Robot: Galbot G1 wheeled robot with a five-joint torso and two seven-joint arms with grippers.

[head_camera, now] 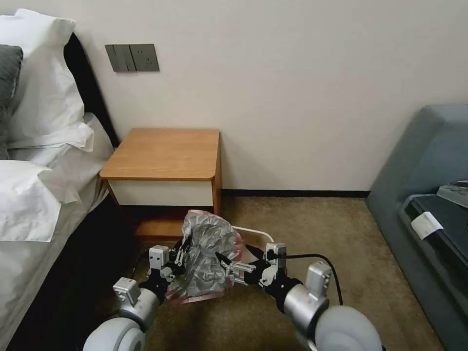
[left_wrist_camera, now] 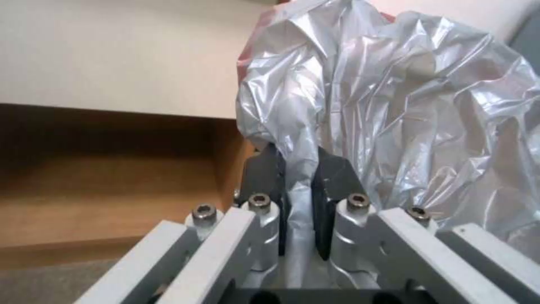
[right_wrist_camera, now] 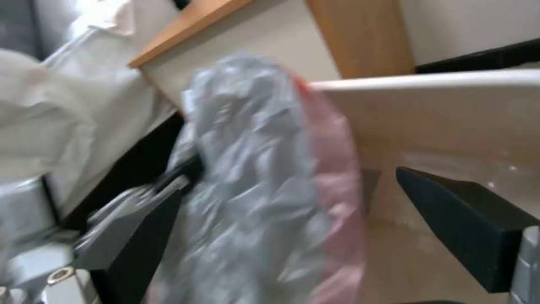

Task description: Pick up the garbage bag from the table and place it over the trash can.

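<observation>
The crinkled silvery-grey garbage bag (head_camera: 207,253) with its pink rim hangs low over the carpet, in front of the table (head_camera: 165,153), whose orange-brown top is bare. My left gripper (head_camera: 183,251) is shut on a fold of the bag (left_wrist_camera: 394,105) at its left side, the dark fingers (left_wrist_camera: 264,173) pinching the plastic. On the bag's right side, my right gripper (head_camera: 236,256) is open, with the bag (right_wrist_camera: 253,177) between its wide-spread fingers (right_wrist_camera: 467,219). The cream trash can (head_camera: 258,233) stands just behind the bag; its wall (right_wrist_camera: 450,114) is close to the right gripper.
A white-sheeted bed (head_camera: 44,195) with pillows runs along the left. A grey sofa (head_camera: 429,195) fills the right side. Open brown carpet (head_camera: 312,229) lies between the trash can and the sofa. The wall is right behind the table.
</observation>
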